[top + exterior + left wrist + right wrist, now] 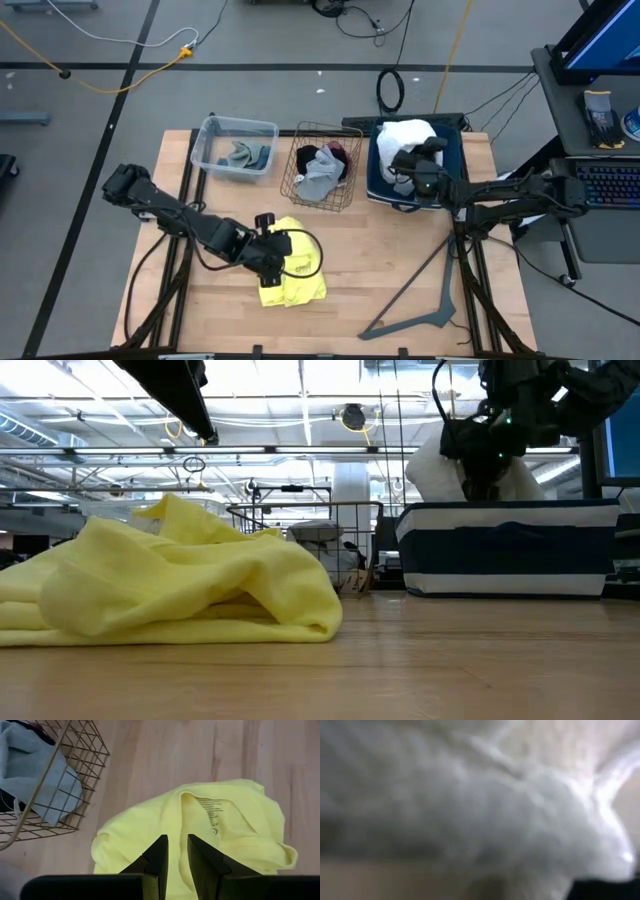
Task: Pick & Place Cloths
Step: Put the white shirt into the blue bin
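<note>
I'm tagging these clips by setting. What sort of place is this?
Most likely a robotics lab or workshop, not a home. Cables trail over a bare taped floor, a workstation with a keyboard stands beside the wooden table, and exposed ceiling trusses show behind.

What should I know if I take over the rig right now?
Left gripper: jaws a narrow gap apart, empty, above the yellow cloth lying loose on the table.
Right gripper: shut, over the navy bin, holding up the white cloth there.
Done: small cloths sit in the clear tub and wire basket.
Left: the yellow cloth still needs placing.
</note>
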Controlling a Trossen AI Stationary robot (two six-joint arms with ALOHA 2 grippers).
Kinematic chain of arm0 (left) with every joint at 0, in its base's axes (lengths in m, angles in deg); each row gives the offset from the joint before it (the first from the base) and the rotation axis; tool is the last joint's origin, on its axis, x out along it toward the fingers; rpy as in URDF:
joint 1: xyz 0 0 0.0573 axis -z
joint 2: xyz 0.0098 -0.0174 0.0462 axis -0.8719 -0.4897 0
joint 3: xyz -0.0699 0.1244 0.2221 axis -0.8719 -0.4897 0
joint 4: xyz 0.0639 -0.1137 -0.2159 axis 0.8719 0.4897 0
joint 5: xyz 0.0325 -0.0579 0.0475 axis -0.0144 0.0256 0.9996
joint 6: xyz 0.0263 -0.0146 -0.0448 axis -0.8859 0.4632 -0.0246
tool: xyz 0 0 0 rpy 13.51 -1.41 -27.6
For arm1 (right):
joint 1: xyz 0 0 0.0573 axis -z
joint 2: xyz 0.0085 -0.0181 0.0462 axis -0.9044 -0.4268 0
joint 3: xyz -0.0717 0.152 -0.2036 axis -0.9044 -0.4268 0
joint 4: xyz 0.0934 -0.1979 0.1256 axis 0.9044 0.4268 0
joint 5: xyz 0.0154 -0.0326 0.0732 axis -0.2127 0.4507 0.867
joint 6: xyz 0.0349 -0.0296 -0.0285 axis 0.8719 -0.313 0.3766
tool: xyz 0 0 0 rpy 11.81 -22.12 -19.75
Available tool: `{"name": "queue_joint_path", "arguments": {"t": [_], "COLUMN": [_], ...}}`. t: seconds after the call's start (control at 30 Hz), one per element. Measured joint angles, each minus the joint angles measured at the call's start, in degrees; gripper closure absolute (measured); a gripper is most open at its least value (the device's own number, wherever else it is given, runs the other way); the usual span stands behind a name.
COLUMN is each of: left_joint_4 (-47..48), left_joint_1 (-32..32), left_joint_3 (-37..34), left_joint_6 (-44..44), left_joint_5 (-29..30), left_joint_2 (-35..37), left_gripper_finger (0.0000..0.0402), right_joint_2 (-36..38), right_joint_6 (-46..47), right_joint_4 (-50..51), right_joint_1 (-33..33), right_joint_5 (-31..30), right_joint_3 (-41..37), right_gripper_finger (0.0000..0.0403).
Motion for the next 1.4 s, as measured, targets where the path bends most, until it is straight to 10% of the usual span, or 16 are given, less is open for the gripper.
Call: {"name": "queue_joint_path", "arguments": {"t": [0.43, 0.83, 1.4], "left_joint_4": [-0.35, -0.59, -0.61], "left_joint_1": [2.62, 2.59, 2.59], "left_joint_3": [0.00, 0.00, 0.00], "left_joint_6": [1.80, 1.85, 1.63], "left_joint_5": [0.02, 0.02, -0.02], "left_joint_2": [0.04, 0.07, 0.07], "left_gripper_finger": [0.0325, 0.0325, 0.0325], "right_joint_2": [0.06, 1.64, 1.58], "right_joint_6": [21.48, 53.88, 76.67], "right_joint_4": [11.43, 39.57, 67.49], "right_joint_1": [0.00, 5.92, 19.50], "right_joint_5": [1.41, 20.71, 49.73], "right_joint_3": [0.00, 4.21, 13.25], "right_gripper_finger": [0.0403, 0.0403, 0.0401]}}
